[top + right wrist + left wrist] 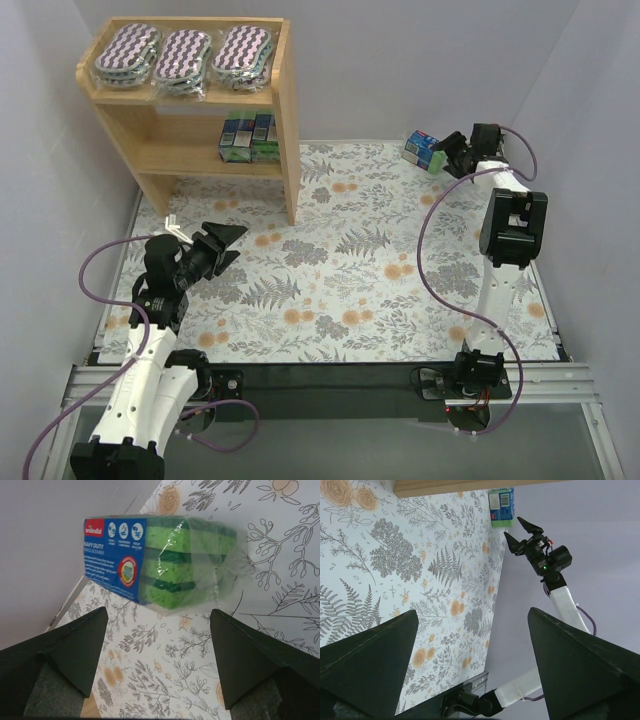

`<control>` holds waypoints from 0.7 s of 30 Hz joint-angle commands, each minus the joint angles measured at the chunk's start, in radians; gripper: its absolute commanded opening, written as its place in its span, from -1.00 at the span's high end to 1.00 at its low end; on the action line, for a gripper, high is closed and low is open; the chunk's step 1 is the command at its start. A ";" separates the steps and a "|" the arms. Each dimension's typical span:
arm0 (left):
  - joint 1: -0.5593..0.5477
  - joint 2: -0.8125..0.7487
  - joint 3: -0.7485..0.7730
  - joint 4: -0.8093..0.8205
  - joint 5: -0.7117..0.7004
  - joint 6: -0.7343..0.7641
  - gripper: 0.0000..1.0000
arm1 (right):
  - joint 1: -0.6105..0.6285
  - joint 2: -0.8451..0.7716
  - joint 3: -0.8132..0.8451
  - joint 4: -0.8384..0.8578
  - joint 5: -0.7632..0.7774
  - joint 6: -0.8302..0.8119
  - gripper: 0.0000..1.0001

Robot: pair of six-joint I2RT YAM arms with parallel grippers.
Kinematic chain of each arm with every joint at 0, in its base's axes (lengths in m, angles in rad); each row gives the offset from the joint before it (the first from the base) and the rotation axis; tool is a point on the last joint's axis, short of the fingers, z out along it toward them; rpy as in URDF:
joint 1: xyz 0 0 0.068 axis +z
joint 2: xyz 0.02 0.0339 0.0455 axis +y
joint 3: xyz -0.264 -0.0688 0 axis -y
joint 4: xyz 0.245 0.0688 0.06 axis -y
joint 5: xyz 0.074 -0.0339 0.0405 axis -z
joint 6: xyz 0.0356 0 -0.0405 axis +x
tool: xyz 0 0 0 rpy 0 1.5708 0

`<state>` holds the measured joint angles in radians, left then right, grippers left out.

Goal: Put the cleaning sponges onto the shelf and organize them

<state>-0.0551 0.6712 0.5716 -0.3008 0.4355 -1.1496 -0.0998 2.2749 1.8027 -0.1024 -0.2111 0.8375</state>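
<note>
Three oval purple-and-white zigzag sponges (182, 54) lie side by side on top of the wooden shelf (288, 120). Two blue-and-green packs (249, 137) stand on its lower tier. A third blue-and-green pack (421, 149) lies on the table at the far right; it fills the upper middle of the right wrist view (160, 562) and shows in the left wrist view (501, 507). My right gripper (449, 154) is open and empty, just short of that pack. My left gripper (222, 243) is open and empty, low over the table near the shelf's front right leg.
The table has a floral cover (360, 270). White walls close it in at the back and both sides. The right arm (512, 225) stands along the right edge. A black rail (330, 375) runs along the near edge.
</note>
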 commanded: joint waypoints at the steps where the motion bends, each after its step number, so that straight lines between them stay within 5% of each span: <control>1: 0.000 -0.010 0.039 -0.047 0.028 0.031 -0.64 | -0.001 0.040 0.056 0.079 0.013 0.043 -0.52; 7: 0.000 -0.032 0.045 -0.098 0.012 0.039 -0.62 | 0.000 0.149 0.179 0.092 -0.002 0.064 -0.30; 11: 0.000 -0.048 0.053 -0.130 -0.001 0.044 -0.62 | 0.000 0.187 0.218 0.092 -0.034 0.068 0.08; 21: 0.000 -0.062 0.034 -0.126 0.008 0.053 -0.61 | 0.000 0.003 -0.077 0.191 -0.131 0.009 0.84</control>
<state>-0.0551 0.6243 0.5919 -0.4084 0.4320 -1.1194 -0.1005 2.3611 1.7905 0.0639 -0.2974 0.8833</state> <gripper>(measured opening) 0.804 0.108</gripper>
